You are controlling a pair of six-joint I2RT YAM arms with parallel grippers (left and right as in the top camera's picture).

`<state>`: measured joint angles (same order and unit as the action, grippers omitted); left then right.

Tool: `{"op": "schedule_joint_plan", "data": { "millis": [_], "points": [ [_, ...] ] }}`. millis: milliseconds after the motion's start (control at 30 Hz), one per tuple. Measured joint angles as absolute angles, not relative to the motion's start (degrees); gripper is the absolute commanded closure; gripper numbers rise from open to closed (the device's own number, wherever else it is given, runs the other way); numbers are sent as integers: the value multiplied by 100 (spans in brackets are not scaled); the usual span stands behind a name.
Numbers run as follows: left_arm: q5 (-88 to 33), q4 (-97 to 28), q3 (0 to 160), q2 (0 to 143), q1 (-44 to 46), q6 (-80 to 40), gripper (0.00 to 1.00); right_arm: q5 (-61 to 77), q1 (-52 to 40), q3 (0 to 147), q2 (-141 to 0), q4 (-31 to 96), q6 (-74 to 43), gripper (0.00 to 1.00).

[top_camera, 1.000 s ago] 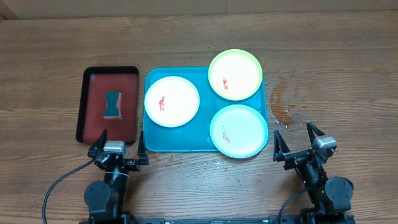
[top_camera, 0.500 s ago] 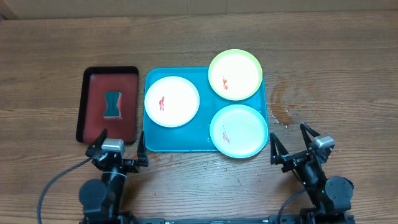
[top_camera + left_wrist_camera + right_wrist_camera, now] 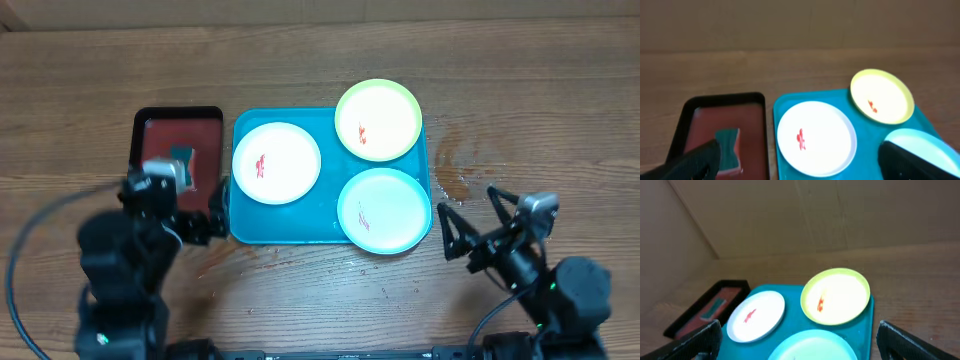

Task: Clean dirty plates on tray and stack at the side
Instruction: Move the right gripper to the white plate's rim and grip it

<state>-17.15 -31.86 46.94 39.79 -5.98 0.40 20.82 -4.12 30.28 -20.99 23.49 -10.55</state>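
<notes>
Overhead: left claw advanced over black-rimmed dark red tray toward teal sponge, spread wide, empty; right claw open too. Smeared round plastic plates remained unwiped.

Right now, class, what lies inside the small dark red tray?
A teal sponge lies on the dark red tray. The tray's near end and the sponge's underside are hidden.

My left arm and right arm were matte black, built of chunky rounded joints, and a thin black cable looped away from the left one. Each wrist carried a small silver-grey block. My left gripper and right gripper ended in dark, tapering, wedge-shaped fingers.
</notes>
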Motion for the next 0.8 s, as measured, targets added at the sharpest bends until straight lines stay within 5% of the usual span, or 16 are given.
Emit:
{"op": "schedule_joint_plan", "data": {
  "millis": [433, 800],
  "points": [
    [-1953, -7424, 9601, 7273, -598, 353, 0, 2906, -412, 6812, -5948, 5288, -1059, 0],
    [-2252, -7404, 10241, 7975, -598, 364, 0, 4200, -694, 7321, -8031, 4182, -1328, 16]
  ]
}}
